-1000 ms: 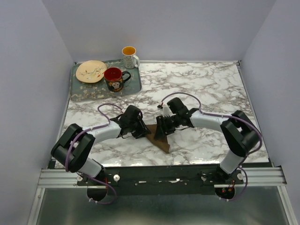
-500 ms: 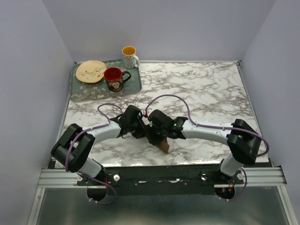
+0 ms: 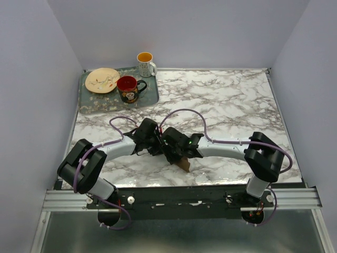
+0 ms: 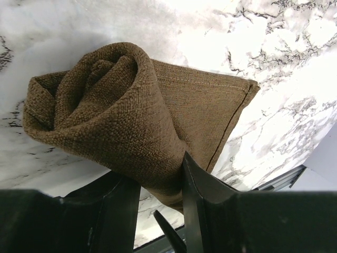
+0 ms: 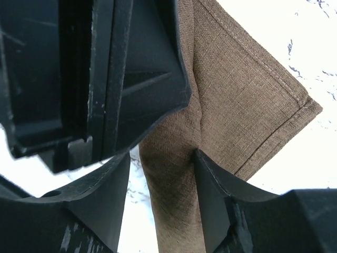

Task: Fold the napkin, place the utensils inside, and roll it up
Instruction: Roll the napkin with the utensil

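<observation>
The big marble bench (image 3: 237,105) holds everything. Two arms reach in from the near edge, the left arm (image 3: 113,150) and the right arm (image 3: 226,150), and they meet in the near middle.

On the far left sits a grey tray (image 3: 105,104). It has a plate (image 3: 102,80) and a red mug (image 3: 128,87) on it, and a white mug (image 3: 145,63) is at its far edge.

The brown napkin (image 4: 131,110) lies on the bench between the two arms, close to the near edge. Most of it is rolled into a fat tube. One flat corner is not rolled up yet.

The left fingers (image 4: 118,205) pinch the roll from both sides. The right fingers (image 5: 221,200) stand on either side of the roll, just beside the left ones. A thin bit of white bench shows by one of them, so I cannot tell if they are squeezing or only close.

I cannot see the spoon. It may be inside the roll.

I think a few things could go wrong. The cloth is soft and springy, so if either arm lets go too soon, the roll could pop open. If the roll tips, a spoon inside could slide out the end. The two sets of fingers are very close, so they could bump. If they pull different ways, the roll could go loose.
</observation>
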`<state>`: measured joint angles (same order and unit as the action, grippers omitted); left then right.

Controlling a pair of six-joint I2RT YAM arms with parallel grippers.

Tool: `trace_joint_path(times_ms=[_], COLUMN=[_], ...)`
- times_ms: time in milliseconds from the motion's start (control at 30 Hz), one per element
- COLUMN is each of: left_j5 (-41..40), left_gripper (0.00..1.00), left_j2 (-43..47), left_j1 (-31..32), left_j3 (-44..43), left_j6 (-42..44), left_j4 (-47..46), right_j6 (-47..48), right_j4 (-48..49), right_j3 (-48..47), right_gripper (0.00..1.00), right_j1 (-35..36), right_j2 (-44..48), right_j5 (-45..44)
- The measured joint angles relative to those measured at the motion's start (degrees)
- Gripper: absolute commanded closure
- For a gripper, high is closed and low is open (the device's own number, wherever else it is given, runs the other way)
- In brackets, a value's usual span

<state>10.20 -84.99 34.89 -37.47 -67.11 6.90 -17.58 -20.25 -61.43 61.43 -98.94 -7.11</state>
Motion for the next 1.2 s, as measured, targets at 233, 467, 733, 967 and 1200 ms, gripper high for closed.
trace_joint_path(times_ms=[233, 467, 733, 967, 1200], left_j5=[0.2, 0.9, 1.1, 0.4, 0.4], left_gripper=[0.59, 0.35, 0.24, 0.23, 0.22], left_j2=[-0.2, 0.1, 6.6, 11.0, 11.1], left_j1=[-0.1, -0.8, -4.7, -5.2, -5.1], left_j3=[0.0, 0.9, 4.8, 4.4, 4.4], left_j6=[-0.3, -1.4, -1.9, 0.7, 1.0], left_j4=[-0.1, -1.3, -1.1, 2.7, 3.2], right_j6=[0.3, -0.5, -1.7, -4.0, -8.3], right_j4=[1.2, 2.1, 4.2, 12.0, 21.5], right_j3=[0.0, 0.0, 1.2, 6.4, 8.8], right_gripper=[0.42, 0.77, 0.88, 0.87, 0.87], right_j1=[1.9, 3.2, 1.8, -8.6, -21.4], right_j2=[-2.0, -3.1, -2.2, -0.2, -6.1], right_j5=[-4.3, -9.9, -7.6, 13.7, 42.2])
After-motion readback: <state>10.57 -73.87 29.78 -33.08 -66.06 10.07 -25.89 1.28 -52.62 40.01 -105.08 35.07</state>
